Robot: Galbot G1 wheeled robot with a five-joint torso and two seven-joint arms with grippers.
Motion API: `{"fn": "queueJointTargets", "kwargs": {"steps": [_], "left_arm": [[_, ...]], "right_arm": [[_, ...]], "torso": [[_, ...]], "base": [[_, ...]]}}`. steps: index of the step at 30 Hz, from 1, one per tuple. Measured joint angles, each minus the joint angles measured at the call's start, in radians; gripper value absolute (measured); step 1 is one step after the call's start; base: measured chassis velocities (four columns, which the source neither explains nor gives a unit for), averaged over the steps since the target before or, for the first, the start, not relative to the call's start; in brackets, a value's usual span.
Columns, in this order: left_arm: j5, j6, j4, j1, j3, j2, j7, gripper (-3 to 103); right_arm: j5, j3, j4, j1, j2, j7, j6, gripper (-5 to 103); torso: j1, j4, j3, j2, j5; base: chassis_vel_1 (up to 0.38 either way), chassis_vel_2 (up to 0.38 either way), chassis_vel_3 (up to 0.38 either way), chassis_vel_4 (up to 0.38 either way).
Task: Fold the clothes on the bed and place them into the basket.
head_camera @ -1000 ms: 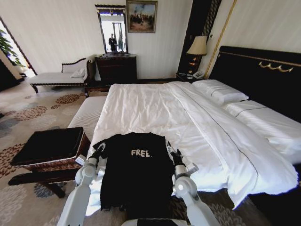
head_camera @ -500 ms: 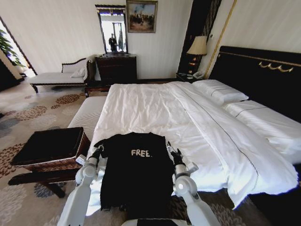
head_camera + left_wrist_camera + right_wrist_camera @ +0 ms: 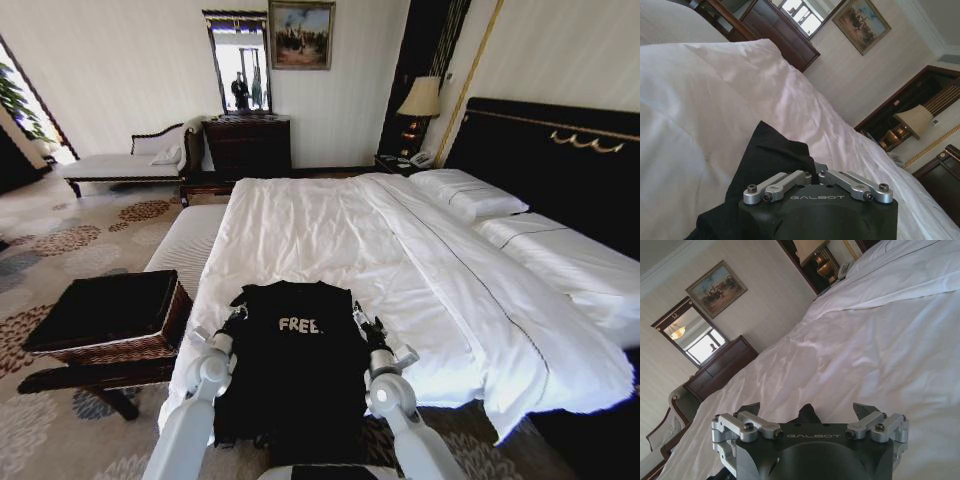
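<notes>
The T-shirt [image 3: 295, 350] is lying at the bed's [image 3: 330, 230] near side edge. The left gripper [image 3: 236, 313] is clenching its sleeve; the right gripper [image 3: 362, 322], fingers spread, is resting beside the other sleeve.

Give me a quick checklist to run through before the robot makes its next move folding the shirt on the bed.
1. T-shirt lies on the bed, FREE lettering up: ok.
2. Left gripper shut on the shirt's left sleeve: ok.
3. Right gripper gripping fabric: not ok, open at the right sleeve edge.
4. Shirt fully on the mattress: not ok, hem hangs over the near edge.
5. Basket within reach, left of the bed: ok.
6. Basket empty inside: cannot tell.
</notes>
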Motion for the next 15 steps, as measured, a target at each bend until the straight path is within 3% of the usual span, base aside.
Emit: {"fn": "queueJointTargets", "kwargs": {"steps": [9,12,14,15], "left_arm": [[0.024,-0.002,0.040,-0.011,0.017,-0.037,-0.008,-2],[0.006,-0.003,0.040,-0.013,0.022,-0.050,-0.014,14],[0.003,-0.003,0.039,-0.013,0.023,-0.051,-0.014,14],[-0.010,-0.003,0.035,-0.012,0.024,-0.055,-0.014,24]], "right_arm": [[-0.010,-0.002,-0.013,-0.006,0.003,-0.014,0.011,100],[-0.011,-0.005,-0.020,-0.004,0.004,-0.016,0.012,100],[-0.011,-0.005,-0.020,-0.004,0.005,-0.016,0.012,100],[-0.012,-0.007,-0.021,-0.003,0.007,-0.017,0.012,100]], "torso": [[0.000,0.0000,0.000,0.000,-0.0001],[0.000,0.0000,0.000,0.000,-0.0001],[0.000,0.0000,0.000,0.000,-0.0001],[0.000,0.0000,0.000,0.000,-0.0001]], "base": [[0.000,0.000,0.000,0.000],[0.000,0.000,0.000,0.000],[0.000,0.000,0.000,0.000],[0.000,0.000,0.000,0.000]]}}
